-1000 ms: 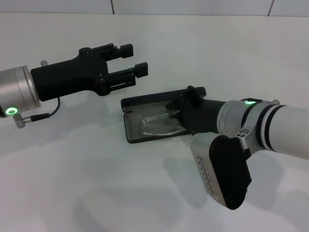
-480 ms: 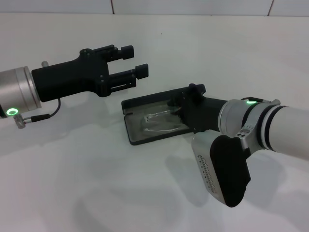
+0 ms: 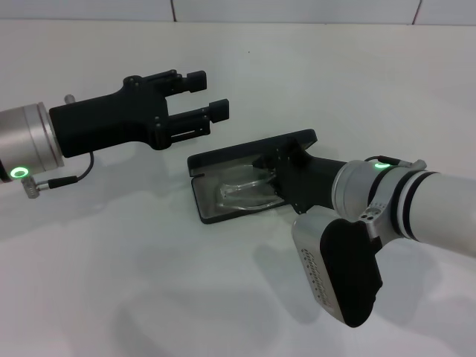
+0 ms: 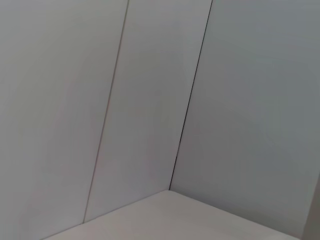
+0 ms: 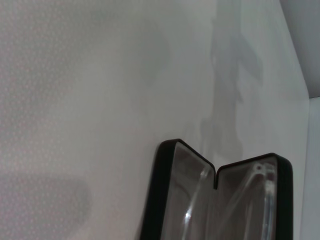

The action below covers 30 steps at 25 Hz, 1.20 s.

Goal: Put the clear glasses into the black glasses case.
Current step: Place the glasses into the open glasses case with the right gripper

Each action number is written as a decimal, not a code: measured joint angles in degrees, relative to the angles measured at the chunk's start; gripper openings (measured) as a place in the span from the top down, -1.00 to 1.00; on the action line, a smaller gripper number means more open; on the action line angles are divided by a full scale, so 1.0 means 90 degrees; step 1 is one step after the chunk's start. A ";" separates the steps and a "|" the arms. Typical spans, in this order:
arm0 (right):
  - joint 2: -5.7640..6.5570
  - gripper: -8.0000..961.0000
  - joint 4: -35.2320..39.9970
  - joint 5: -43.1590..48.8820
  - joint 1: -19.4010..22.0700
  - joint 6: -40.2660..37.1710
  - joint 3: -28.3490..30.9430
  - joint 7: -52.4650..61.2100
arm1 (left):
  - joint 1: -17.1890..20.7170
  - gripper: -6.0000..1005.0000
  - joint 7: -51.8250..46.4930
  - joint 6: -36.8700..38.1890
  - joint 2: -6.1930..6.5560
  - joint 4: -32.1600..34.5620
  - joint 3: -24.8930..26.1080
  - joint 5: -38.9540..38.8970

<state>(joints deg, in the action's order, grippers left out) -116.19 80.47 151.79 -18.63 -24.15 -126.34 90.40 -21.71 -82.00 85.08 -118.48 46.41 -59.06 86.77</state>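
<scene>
The black glasses case [image 3: 249, 160] has turned slightly, its lid still open; right gripper [image 3: 279, 169] jaws seemingly apart.

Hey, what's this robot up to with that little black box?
It is packing the clear glasses into the black glasses case, which lies open on the white table. The glasses already lie inside. The right gripper sits at the case; the left gripper hovers open, off to the side.

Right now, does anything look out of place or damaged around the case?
Nothing stands out. The clear glasses lie inside the open black glasses case, the right gripper is over it, and the left gripper hovers apart, fingers open.
</scene>
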 joint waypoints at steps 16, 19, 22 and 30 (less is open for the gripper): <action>0.0000 0.64 -0.0237 0.0008 -0.0005 0.0346 -0.0018 -0.0021 | 0.0005 -0.37 0.0000 0.0000 -0.0034 0.0000 0.0000 0.0128; 0.0000 0.63 -0.0294 0.0050 -0.0002 0.0444 -0.0022 -0.0023 | 0.0004 -0.37 0.0000 0.0000 -0.0037 0.0000 0.0000 0.0134; 0.0001 0.63 -0.0415 0.0137 0.0014 0.0725 -0.0090 -0.0025 | 0.0001 -0.37 0.0000 0.0000 -0.0039 0.0000 0.0000 0.0135; -0.0001 0.62 -0.0525 0.0166 0.0001 0.0903 -0.0188 -0.0026 | -0.0071 -0.37 0.0000 0.0000 -0.0038 0.0000 0.0000 0.0135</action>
<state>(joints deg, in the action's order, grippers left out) -116.19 75.74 153.28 -18.62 -16.02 -128.03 90.17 -22.34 -82.00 85.08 -118.83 46.41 -59.06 87.99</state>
